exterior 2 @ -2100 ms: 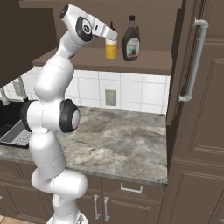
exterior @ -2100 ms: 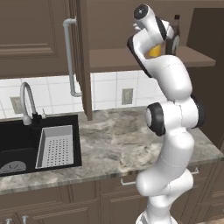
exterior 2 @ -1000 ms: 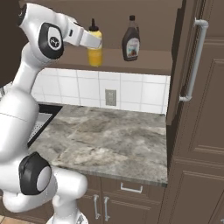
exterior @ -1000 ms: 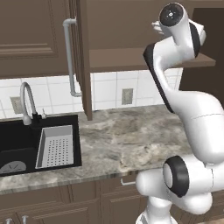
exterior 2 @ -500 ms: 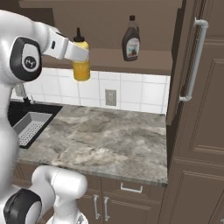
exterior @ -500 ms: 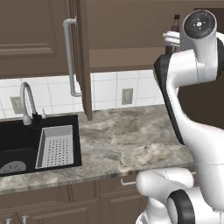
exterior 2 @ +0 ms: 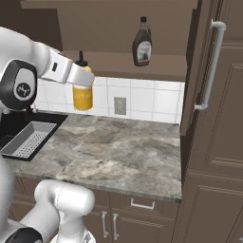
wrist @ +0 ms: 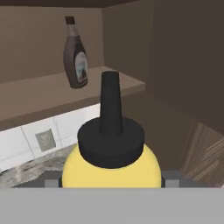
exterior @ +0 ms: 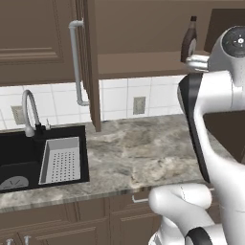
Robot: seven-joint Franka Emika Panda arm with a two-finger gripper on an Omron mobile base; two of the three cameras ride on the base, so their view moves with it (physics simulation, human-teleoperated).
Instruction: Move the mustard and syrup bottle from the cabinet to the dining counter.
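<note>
My gripper (exterior 2: 83, 79) is shut on the mustard (exterior 2: 82, 95), a yellow squeeze bottle with a dark nozzle, and holds it upright in the air above the counter, in front of the open cabinet (exterior 2: 156, 64). In the hand view the mustard (wrist: 109, 168) sits close between the fingers, its black cap pointing up. The syrup bottle (exterior 2: 142, 45) stands alone on the cabinet shelf, dark brown with a pale label; it is also in the left base view (exterior: 189, 40) and the hand view (wrist: 75, 54). The dining counter is out of view.
A marbled counter (exterior 2: 118, 152) with a black sink (exterior: 24, 153) and a grey strainer tray (exterior: 61, 160) lies below the cabinet. The faucet (exterior: 29, 112) stands behind the sink. Open cabinet doors with silver bar handles (exterior 2: 211, 66) (exterior: 75, 62) flank the shelf.
The arm has swung the mustard off the shelf, out and down, leftward in the right base view. The syrup bottle has stayed on the shelf.
</note>
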